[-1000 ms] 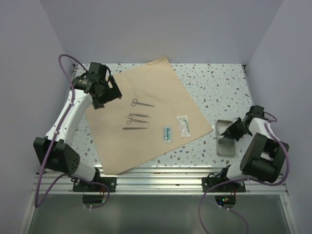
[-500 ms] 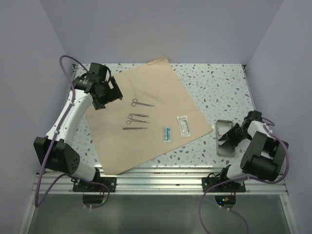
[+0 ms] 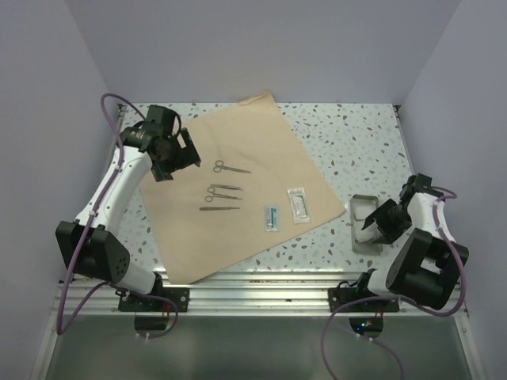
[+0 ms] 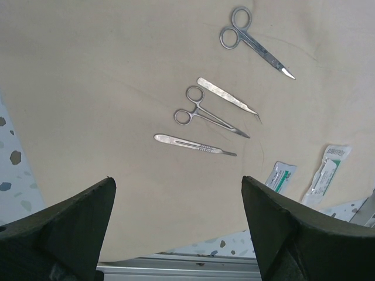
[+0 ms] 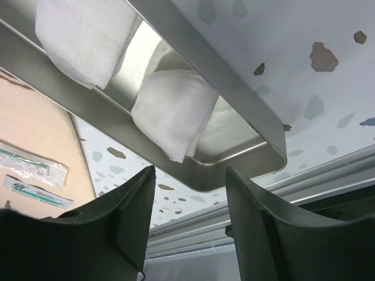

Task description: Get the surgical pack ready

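Observation:
The surgical pack is a tan sheet lying flat and unfolded, its near corner at the table's front. On it rest scissors, forceps, a scalpel handle and two sealed packets. My left gripper hangs open above the sheet's left part; its wrist view shows the sheet, scissors and forceps beyond the left gripper. My right gripper is open and empty, just above the near end of a steel tray.
In the right wrist view the steel tray holds two folded white gauze pads, with the right gripper just short of its near end. The table's metal front rail runs close in front of the tray and the sheet's corner.
My right gripper has gone from shut to open and shifted toward the tray's near end, and a gauze pad now lies there. The left arm has barely moved.

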Motion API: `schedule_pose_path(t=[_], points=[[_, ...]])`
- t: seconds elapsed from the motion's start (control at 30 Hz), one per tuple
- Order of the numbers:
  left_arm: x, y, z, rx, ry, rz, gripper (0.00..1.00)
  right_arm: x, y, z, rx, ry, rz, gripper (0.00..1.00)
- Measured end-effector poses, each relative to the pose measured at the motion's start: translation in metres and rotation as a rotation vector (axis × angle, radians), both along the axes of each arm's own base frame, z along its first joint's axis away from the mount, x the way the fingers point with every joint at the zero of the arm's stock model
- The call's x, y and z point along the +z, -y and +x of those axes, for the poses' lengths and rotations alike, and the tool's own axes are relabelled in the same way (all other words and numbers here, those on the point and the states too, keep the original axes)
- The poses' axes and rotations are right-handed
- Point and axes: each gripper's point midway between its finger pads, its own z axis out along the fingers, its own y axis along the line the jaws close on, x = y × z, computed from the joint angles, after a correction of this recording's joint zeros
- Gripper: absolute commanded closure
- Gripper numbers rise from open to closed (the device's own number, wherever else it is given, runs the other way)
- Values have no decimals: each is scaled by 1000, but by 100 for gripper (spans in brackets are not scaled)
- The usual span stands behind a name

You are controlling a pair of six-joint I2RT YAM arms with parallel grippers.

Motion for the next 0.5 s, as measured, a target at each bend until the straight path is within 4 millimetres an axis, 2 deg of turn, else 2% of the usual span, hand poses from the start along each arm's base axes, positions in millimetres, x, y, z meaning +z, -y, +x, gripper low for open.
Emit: schedule_pose_path(t=[0.17,0.27,0.37,0.5], points=[[-12,2,-7,-15,-38,-9,10,8,-3,3,31,2,-18,46],[-22,9,-14,-42,-69,-43,16,18,-22,21,125,43,-21,46],[-34,17,-23,-64,-111,-83,20,44,-64,61,317,144,-27,46],[-54,26,-38,-73,-184,-140,29,82,-139,113,586,299,1,46]])
